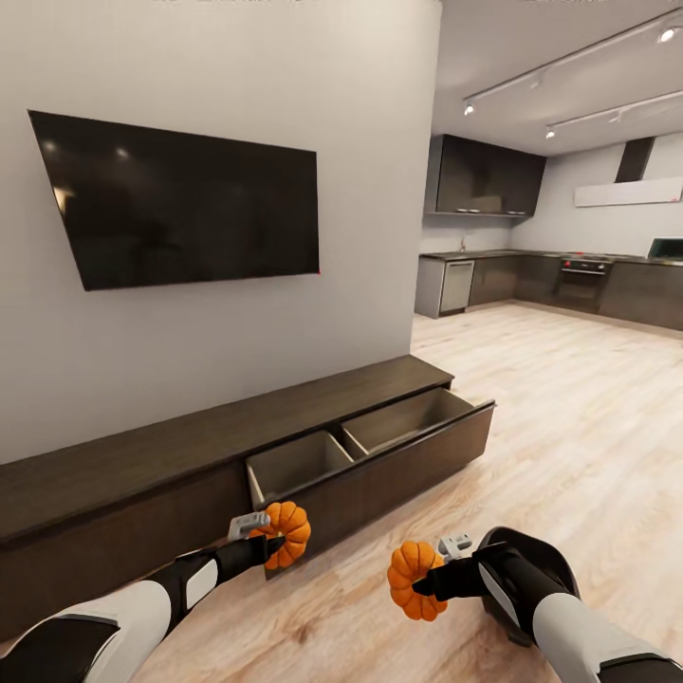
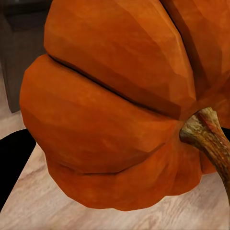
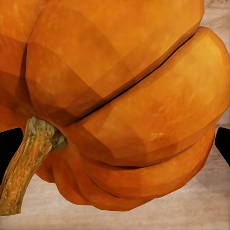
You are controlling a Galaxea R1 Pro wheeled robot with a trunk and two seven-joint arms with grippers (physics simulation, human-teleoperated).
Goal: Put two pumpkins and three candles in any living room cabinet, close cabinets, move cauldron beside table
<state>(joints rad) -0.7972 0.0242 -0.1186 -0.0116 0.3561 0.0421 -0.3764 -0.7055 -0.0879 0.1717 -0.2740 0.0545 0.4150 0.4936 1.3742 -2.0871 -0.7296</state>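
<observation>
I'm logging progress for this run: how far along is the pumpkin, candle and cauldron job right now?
Early stage. Done: one cabinet drawer stands pulled open, its two compartments empty. In hand: the left gripper holds one pumpkin and the right gripper holds the other pumpkin, both short of the drawer. Left: drop both in, stow three candles, close the drawer, place the cauldron by the table.

A black TV point(image 1: 185, 199) hangs on the grey wall at upper left. At upper right, dark kitchen cabinets point(image 1: 486, 176) and an oven point(image 1: 584, 281) stand beyond the plank floor point(image 1: 569, 398).
</observation>
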